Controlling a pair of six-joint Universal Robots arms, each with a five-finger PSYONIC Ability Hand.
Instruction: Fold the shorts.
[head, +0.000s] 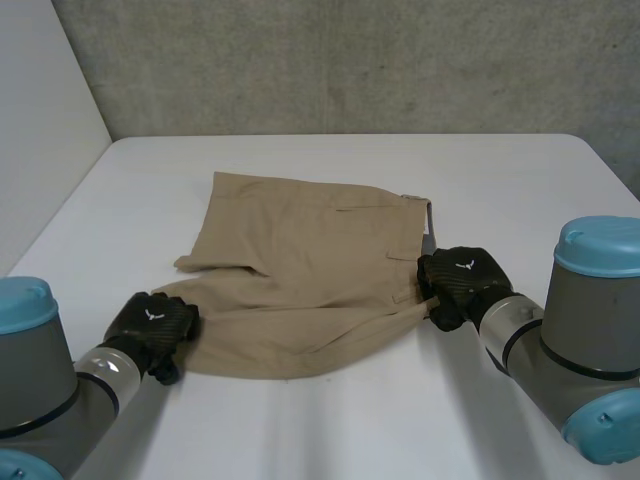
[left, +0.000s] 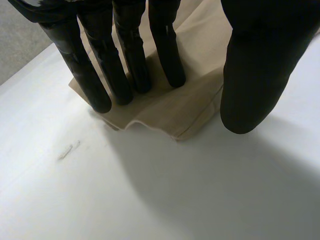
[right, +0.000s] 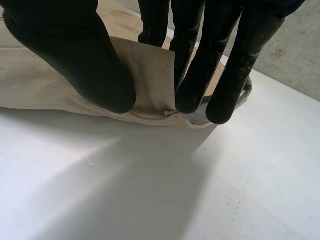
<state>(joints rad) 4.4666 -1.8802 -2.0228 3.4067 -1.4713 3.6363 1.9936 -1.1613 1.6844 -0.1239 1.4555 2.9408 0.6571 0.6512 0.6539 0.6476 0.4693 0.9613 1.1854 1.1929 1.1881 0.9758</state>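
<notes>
- shorts (head: 300, 280): tan, lying flat at the middle of the white bench (head: 330, 430). the waistband is toward 3 o'clock and the legs toward 9 o'clock. the far leg's hem is rumpled and lies partly over the near leg.
- left hand (head: 152, 325): at 7 o'clock of the shorts, at the near leg's hem corner, with the arm coming in from 7 o'clock.
- left hand, own wrist view: the fingers (left: 125, 60) are straight and side by side, their tips resting on top of the cloth corner. the thumb (left: 255, 75) stands apart, just beside the hem edge, with no cloth caught between it and the fingers. hand spread, pressing, not pinching.
- the hem corner under those fingertips is slightly wavy, and its edge is raised a little off the bench.
- right hand (head: 465, 280): at 4 o'clock of the shorts, against the near end of the waistband, with the arm coming in from 4 o'clock.
- right hand, own wrist view: the thumb (right: 75, 55) is on one face of a raised fold of cloth and the fingers (right: 200, 65) on the other. hand pinching the waistband edge of the shorts.
- the pinched fold stands up from the bench, while the cloth beside it lies low.
- a grey wall (head: 350, 60) runs along the bench at 12 o'clock.
</notes>
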